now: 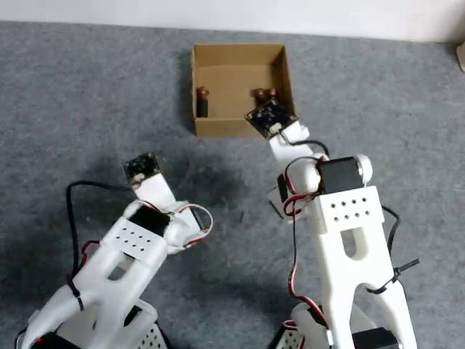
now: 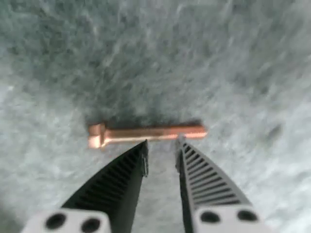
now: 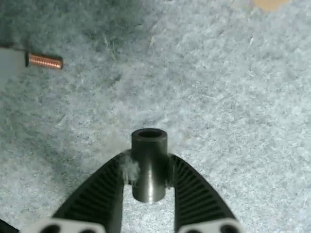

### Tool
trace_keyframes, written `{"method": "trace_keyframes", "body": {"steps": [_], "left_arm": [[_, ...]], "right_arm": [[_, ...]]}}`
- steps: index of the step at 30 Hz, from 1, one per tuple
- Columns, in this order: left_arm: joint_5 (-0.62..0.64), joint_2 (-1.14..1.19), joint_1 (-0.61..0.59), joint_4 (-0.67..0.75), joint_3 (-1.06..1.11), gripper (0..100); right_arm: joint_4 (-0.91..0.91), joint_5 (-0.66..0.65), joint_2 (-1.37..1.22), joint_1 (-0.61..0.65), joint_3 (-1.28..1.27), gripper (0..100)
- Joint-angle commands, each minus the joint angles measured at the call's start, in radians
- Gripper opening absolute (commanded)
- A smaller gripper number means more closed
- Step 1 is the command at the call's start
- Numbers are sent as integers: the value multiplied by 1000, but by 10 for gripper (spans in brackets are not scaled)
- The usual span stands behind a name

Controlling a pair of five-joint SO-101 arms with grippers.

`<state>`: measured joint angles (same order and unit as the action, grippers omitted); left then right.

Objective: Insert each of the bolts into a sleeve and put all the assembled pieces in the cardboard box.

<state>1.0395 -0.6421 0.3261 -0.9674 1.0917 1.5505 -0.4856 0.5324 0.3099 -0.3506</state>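
Note:
A copper bolt [image 2: 146, 133] lies flat on the grey carpet. My left gripper [image 2: 162, 148] is open, its black fingertips just short of the bolt's shank, one to each side, with nothing between them. My right gripper [image 3: 148, 167] is shut on a black sleeve [image 3: 148, 145] held above the carpet, its hollow end pointing away from the wrist. The bolt's threaded end [image 3: 44, 61] shows farther off in the right wrist view, the rest of it covered by a pale part at the edge. The cardboard box [image 1: 240, 127] stands at the back and holds three assembled pieces [image 1: 203, 100] [image 1: 265, 94].
The left arm [image 1: 131, 247] stretches from the front left toward the carpet in front of the box. The right arm [image 1: 341, 211] reaches to the box's front right corner. A tan corner of the box [image 3: 266, 4] shows in the right wrist view. Grey carpet [image 1: 73, 109] covers the table.

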Motion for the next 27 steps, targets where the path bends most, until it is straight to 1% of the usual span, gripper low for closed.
{"method": "trace_keyframes", "body": {"steps": [1,3,6,8,11,12,14,16,20,23,27], "left_arm": [[26,-21,18,103,38,113],[28,-22,58,141,74,113],[31,-22,44,149,125,113],[61,-21,-4,186,137,113],[204,-18,-134,233,130,113],[233,-22,-174,255,128,113],[236,-16,-228,304,128,113],[239,-16,-251,334,145,113],[239,-15,-272,361,162,113],[238,-15,-266,356,162,113],[238,-13,-266,361,162,113]], "right_arm": [[-24,-14,25,-10,2,5],[-24,-14,25,-10,-4,5],[-25,-14,25,-10,-4,5],[-25,-14,25,-10,-1,5],[-25,-12,25,-12,2,5],[-25,-12,25,-12,-1,5],[-24,-9,25,-12,-4,5],[-24,-8,25,-12,-4,5],[-25,-6,25,-12,-4,5],[-24,0,25,-12,-5,5],[-24,51,25,-12,-5,5]]}}
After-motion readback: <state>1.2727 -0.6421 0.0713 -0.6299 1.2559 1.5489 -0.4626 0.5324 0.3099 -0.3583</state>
